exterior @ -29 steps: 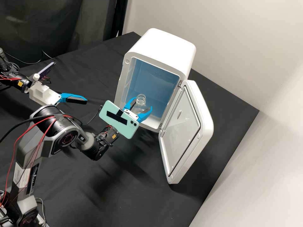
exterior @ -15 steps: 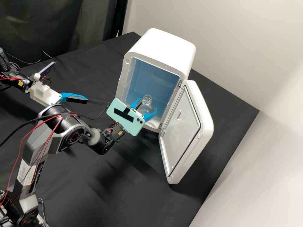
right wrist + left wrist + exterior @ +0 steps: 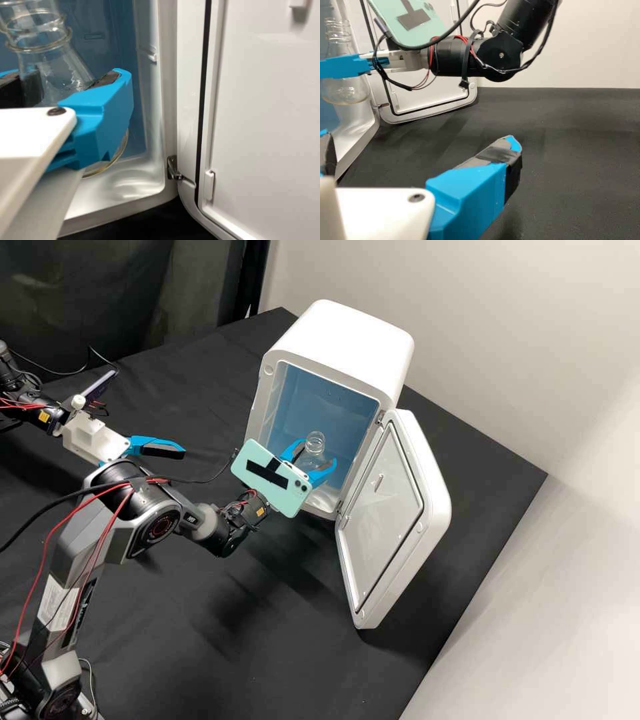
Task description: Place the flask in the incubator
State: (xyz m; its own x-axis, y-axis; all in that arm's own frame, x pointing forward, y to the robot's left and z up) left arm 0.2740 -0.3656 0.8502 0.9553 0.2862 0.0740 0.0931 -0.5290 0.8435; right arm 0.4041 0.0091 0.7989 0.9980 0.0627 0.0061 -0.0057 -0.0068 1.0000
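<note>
While the right gripper (image 3: 313,468) is clamped on the flask (image 3: 314,445) just inside the incubator (image 3: 347,340), near its right wall, letting go before the base sits flat could tip the glass, and a finger might snag the door (image 3: 393,520) hinge side. The left gripper (image 3: 175,452) hangs well left, its fingers apart. A second ago the flask was nearer the threshold; it has since gone deeper.

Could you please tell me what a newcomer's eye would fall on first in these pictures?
The white incubator towards the far edge of the black bench draws the eye first, its door swung wide and its blue chamber exposed. Next comes the clear flask, held upright by the right gripper just inside that chamber, with a mint-green phone strapped to that arm's wrist.
</note>
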